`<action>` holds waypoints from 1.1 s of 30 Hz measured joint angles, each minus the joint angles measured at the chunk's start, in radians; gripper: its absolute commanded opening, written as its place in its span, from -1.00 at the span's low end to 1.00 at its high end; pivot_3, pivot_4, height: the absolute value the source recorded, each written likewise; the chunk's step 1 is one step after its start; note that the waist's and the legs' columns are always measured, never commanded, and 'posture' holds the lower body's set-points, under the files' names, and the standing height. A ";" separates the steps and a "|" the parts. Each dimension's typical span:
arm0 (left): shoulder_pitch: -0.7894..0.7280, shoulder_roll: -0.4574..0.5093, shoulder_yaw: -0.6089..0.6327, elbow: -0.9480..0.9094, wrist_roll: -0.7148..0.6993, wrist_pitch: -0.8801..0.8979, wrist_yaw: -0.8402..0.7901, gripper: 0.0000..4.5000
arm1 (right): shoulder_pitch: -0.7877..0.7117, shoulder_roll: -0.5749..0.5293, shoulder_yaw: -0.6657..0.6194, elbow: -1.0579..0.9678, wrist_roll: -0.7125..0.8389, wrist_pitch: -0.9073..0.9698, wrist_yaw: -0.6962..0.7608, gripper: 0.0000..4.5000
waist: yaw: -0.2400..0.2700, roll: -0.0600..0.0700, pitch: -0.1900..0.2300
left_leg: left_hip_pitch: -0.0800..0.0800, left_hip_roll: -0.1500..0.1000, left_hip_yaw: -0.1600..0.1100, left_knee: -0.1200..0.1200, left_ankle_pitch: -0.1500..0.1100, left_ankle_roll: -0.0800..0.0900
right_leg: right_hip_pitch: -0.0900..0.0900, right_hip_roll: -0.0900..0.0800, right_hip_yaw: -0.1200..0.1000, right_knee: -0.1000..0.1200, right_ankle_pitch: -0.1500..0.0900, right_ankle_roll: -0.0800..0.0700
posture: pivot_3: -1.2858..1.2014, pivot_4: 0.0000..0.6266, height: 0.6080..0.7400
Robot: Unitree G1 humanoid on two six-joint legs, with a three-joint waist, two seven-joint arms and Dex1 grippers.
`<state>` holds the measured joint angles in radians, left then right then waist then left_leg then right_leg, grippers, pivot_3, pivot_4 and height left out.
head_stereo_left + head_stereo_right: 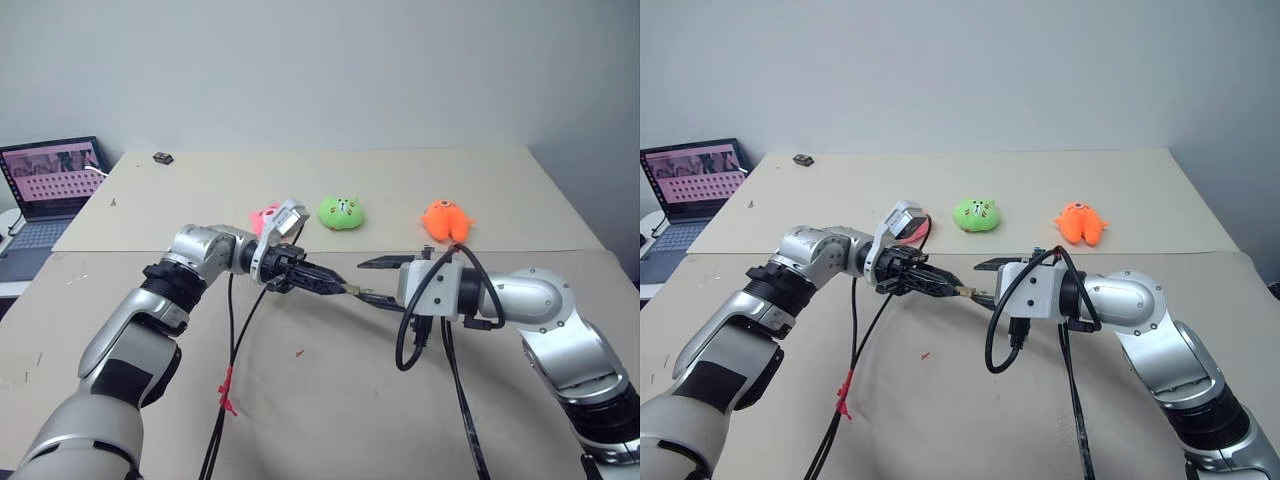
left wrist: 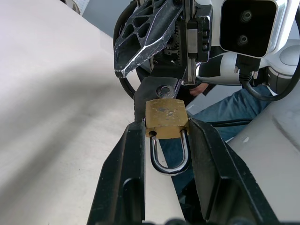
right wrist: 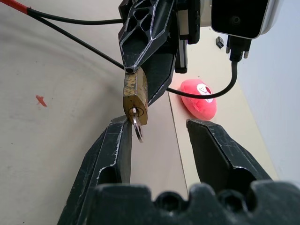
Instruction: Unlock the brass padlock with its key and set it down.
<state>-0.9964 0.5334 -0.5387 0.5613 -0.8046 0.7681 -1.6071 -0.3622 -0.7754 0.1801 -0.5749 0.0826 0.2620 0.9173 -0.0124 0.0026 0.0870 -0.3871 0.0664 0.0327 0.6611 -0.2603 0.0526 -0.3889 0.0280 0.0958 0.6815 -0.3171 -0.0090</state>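
My left gripper (image 2: 166, 124) is shut on the brass padlock (image 2: 166, 115), its fingers (image 2: 126, 159) pinching the gold body from both sides. The silvery shackle (image 2: 169, 159) is closed and points back toward the wrist. The padlock (image 1: 351, 290) hangs in the air over the middle of the table. The key (image 3: 138, 127) juts from the padlock's (image 3: 135, 96) underside. My right gripper (image 3: 157, 124) faces the left one and is open, with the key between its fingers, close beside one finger (image 3: 115, 150). I cannot tell whether that finger touches the key.
Pink (image 1: 265, 215), green (image 1: 341, 211) and orange (image 1: 445, 220) plush toys lie in a row behind the grippers. A laptop (image 1: 50, 185) stands at far left and a small dark object (image 1: 163, 157) at the back. A red scrap (image 1: 298, 352) and black cables (image 1: 232, 340) lie nearer.
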 measured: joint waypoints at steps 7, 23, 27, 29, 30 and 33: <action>-0.011 -0.010 -0.010 0.000 -0.015 -0.008 0.000 -0.63 | 0.025 -0.006 -0.004 -0.034 0.012 0.009 0.002 0.02 | 0.001 0.000 0.000 | 0.000 0.000 0.000 0.000 0.000 0.000 | 0.000 0.000 0.000 0.000 0.000 0.000 | 0.03 -0.52 -0.37; -0.014 -0.001 -0.042 -0.027 -0.041 -0.036 0.000 -0.63 | 0.030 -0.032 -0.046 -0.111 0.068 0.089 0.000 0.02 | 0.001 -0.001 0.000 | 0.000 0.000 0.000 0.000 0.000 0.000 | 0.000 0.000 0.000 0.000 0.000 0.000 | 0.03 -0.52 -0.37; -0.014 0.003 -0.047 -0.024 -0.044 -0.047 0.000 -0.63 | 0.029 -0.038 -0.056 -0.131 0.096 0.117 -0.001 0.02 | 0.001 -0.001 0.001 | 0.000 0.000 0.000 0.000 0.000 0.000 | 0.000 0.000 0.000 -0.001 0.000 0.000 | 0.03 -0.52 -0.37; -0.014 0.002 -0.047 -0.024 -0.044 -0.047 0.000 -0.63 | 0.029 -0.038 -0.056 -0.138 0.099 0.125 -0.002 0.02 | 0.000 -0.001 0.001 | 0.000 0.000 0.000 0.000 0.000 0.000 | 0.000 0.000 0.000 -0.001 0.000 0.000 | 0.03 -0.52 -0.37; -0.014 0.002 -0.047 -0.023 -0.044 -0.047 0.000 -0.63 | 0.029 -0.038 -0.056 -0.143 0.100 0.130 -0.003 0.02 | 0.000 -0.001 0.001 | 0.000 0.000 0.000 0.000 0.000 0.000 | 0.000 0.000 0.000 -0.001 0.000 0.000 | 0.03 -0.52 -0.37; -0.014 0.000 -0.047 -0.023 -0.044 -0.047 0.000 -0.63 | 0.029 -0.039 -0.056 -0.145 0.106 0.140 -0.003 -0.21 | 0.000 -0.001 0.001 | 0.000 0.000 0.000 0.000 0.000 0.000 | 0.000 0.000 0.000 -0.001 0.000 0.000 | 0.03 -0.52 -0.37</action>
<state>-1.0101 0.5338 -0.5857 0.5382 -0.8487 0.7210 -1.6069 -0.3328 -0.8145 0.1237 -0.7198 0.1889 0.4020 0.9143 -0.0121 0.0017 0.0876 -0.3874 0.0663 0.0326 0.6611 -0.2600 0.0526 -0.3887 0.0279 0.0960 0.6806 -0.3172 -0.0091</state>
